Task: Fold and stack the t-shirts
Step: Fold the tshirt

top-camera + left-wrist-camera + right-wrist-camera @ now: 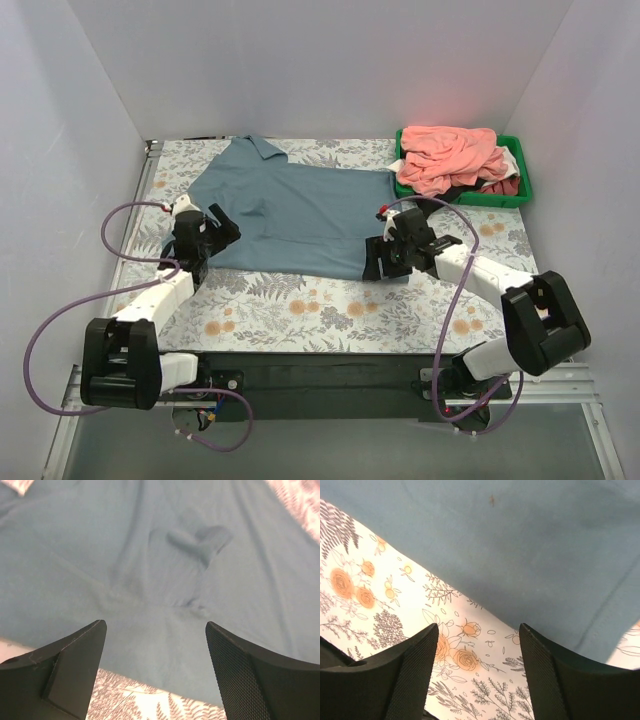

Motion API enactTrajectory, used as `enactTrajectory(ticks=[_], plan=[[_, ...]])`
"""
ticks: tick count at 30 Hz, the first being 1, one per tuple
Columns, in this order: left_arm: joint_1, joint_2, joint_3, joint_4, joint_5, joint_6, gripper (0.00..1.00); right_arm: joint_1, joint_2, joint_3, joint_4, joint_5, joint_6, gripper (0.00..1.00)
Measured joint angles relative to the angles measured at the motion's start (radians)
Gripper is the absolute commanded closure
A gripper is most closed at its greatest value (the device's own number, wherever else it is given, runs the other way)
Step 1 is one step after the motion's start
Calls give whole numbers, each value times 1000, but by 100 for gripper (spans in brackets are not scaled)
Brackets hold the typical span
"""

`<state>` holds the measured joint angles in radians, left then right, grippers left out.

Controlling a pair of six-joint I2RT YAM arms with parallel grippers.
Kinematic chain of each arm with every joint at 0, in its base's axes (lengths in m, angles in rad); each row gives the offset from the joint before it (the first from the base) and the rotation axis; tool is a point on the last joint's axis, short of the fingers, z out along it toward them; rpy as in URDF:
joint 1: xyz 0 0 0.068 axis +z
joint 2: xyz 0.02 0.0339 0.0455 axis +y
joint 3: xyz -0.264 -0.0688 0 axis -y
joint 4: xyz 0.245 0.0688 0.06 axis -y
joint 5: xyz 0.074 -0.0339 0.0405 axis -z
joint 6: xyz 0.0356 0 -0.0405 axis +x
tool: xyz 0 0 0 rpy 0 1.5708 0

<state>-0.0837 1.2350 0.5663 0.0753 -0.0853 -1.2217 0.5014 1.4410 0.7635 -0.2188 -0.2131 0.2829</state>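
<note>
A large grey-blue t-shirt (pixel 300 210) lies spread flat on the floral table cover (pixel 330 310), a sleeve at the far left. My left gripper (pixel 215 238) is open and empty, low over the shirt's near left edge; the cloth (pixel 165 570) fills its wrist view. My right gripper (pixel 385 262) is open and empty at the shirt's near right corner; its wrist view shows the shirt's hem (pixel 530 555) just beyond the fingers. A salmon-pink shirt (pixel 450 155) lies heaped on white and dark pieces in a green bin.
The green bin (pixel 525 190) stands at the far right corner of the table. White walls close in the left, back and right sides. Purple cables loop beside both arms.
</note>
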Motion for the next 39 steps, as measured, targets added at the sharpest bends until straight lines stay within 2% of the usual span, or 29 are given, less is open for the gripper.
enactTrajectory(ticks=[4,9,17,25,31,39], plan=[[-14,23,52,35,0,-1,21,0,-40,71,-47,40,-2,27],[-45,183,161,124,47,-11,22,0,-11,153,-18,54,-2,27],[-111,470,348,204,108,-17,22,0,66,135,20,26,6,28],[-135,655,456,225,132,-17,23,0,66,103,42,29,7,27],[-146,739,509,239,151,-16,23,0,63,85,56,35,7,27],[-150,751,524,294,249,-13,23,0,45,61,64,39,11,27]])
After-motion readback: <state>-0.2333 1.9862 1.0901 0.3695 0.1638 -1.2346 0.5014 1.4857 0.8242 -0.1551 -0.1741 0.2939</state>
